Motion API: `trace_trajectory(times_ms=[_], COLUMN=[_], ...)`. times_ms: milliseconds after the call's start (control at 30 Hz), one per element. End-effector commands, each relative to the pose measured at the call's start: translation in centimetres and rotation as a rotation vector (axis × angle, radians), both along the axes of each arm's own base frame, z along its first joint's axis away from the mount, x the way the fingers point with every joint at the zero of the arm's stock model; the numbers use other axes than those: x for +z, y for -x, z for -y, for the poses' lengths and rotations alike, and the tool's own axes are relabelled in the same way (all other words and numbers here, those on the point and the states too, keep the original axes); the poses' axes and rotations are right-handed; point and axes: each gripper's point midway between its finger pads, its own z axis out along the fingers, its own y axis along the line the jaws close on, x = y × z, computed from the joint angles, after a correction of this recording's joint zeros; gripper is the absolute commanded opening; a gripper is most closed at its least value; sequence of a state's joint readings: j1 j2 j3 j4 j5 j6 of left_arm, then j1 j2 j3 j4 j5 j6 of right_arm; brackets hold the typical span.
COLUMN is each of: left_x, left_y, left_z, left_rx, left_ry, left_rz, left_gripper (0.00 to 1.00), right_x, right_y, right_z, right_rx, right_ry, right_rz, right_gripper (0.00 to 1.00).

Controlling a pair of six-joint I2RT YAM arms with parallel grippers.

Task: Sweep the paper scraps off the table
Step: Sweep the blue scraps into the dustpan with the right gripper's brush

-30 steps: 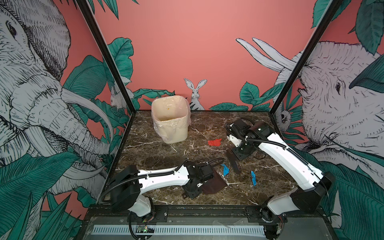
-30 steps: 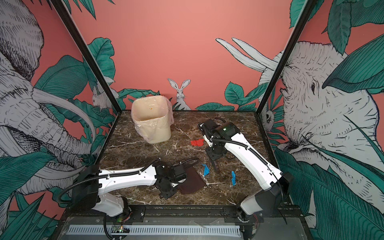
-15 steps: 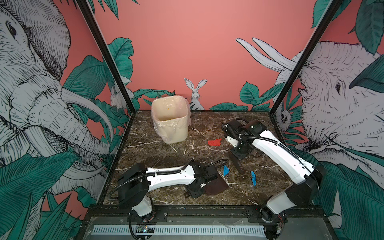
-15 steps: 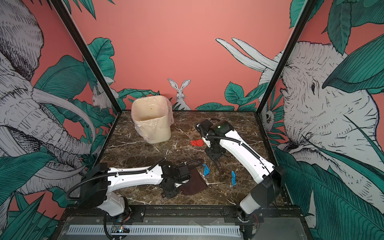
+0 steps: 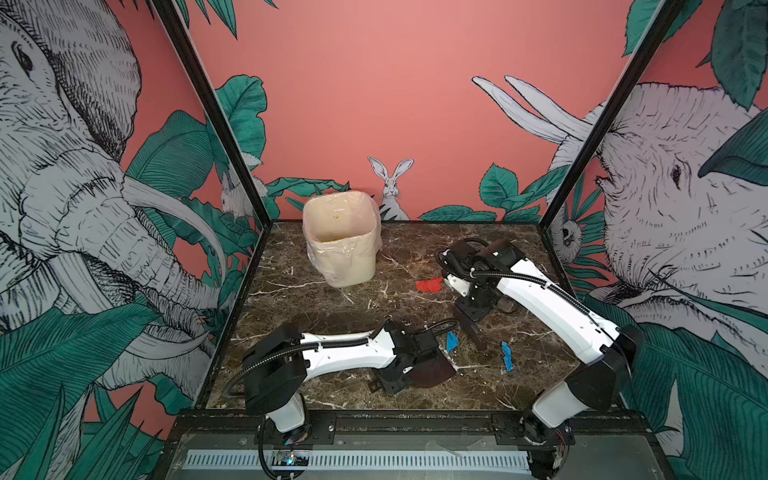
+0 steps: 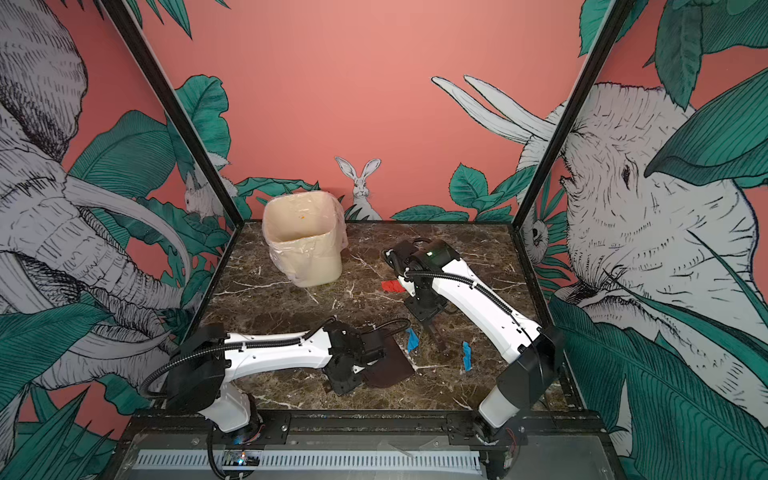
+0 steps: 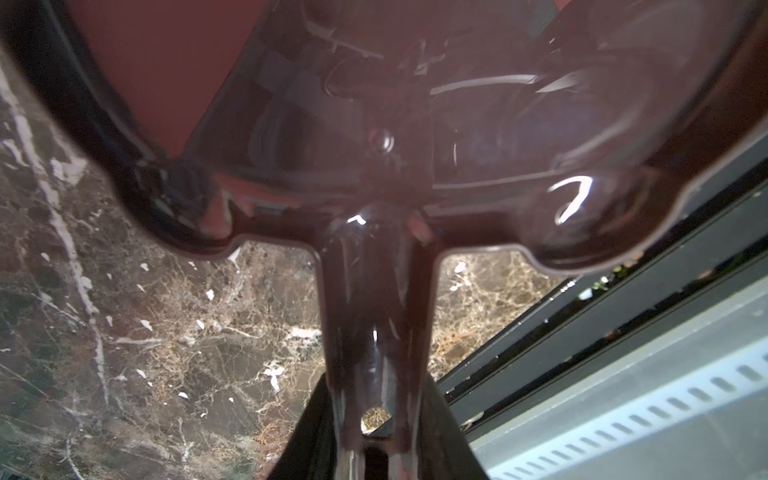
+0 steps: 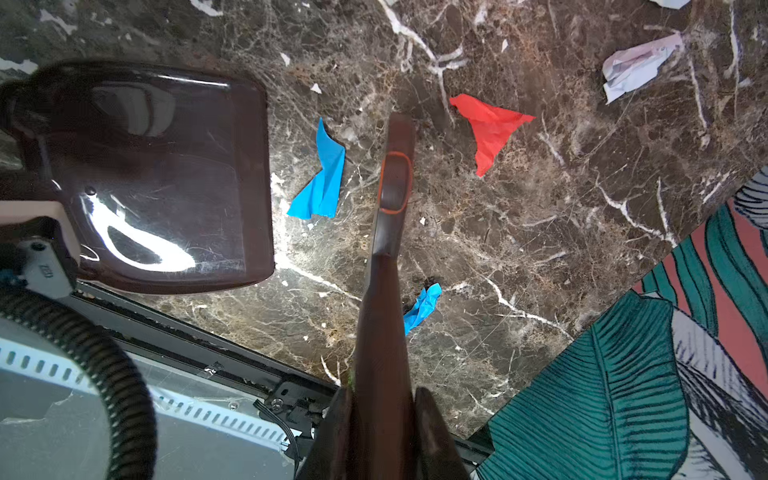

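right hand (image 5: 473, 312) edged left, blue scrap (image 5: 451, 340) near.

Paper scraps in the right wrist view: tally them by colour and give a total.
Blue scraps: 2
Red scrap: 1
White scrap: 1
Total: 4, not counting a white bit cut off at the frame edge.

Open bench (image 5: 299, 299) lies between the far-left bin (image 5: 345, 253) and the near dustpan (image 5: 432, 370) — room to pass there; the right arm (image 5: 540, 299) and its brush (image 5: 471, 330) slant across the right side, barring it.
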State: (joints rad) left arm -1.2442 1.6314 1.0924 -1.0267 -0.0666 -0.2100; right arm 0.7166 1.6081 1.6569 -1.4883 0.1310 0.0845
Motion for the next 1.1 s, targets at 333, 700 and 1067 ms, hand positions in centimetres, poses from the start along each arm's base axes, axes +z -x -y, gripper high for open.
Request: trace_trajectory(times_ms=[333, 700, 1067], left_x=[0.1, 0.2, 1.9], left_y=[0.2, 0.1, -1.2], left_z=[-0.2, -0.3, -0.2], left_rx=[-0.002, 0.007, 0.036], left_ry=[-0.014, -0.002, 0.062], left_rz=[-0.003, 0.007, 0.105], left_gripper=[0.0, 0.0, 0.0], right_x=[0.8, 4.6, 7.8], right_y=[3.0, 4.2, 0.7], right_z=[-5.7, -8.6, -2.9], right_rx=[0.13, 0.16, 0.002], right_ry=[-0.126, -0.331, -0.317], right_rz=[-0.112, -0.088, 0.095], right_gripper=[0.0, 0.0, 0.0])
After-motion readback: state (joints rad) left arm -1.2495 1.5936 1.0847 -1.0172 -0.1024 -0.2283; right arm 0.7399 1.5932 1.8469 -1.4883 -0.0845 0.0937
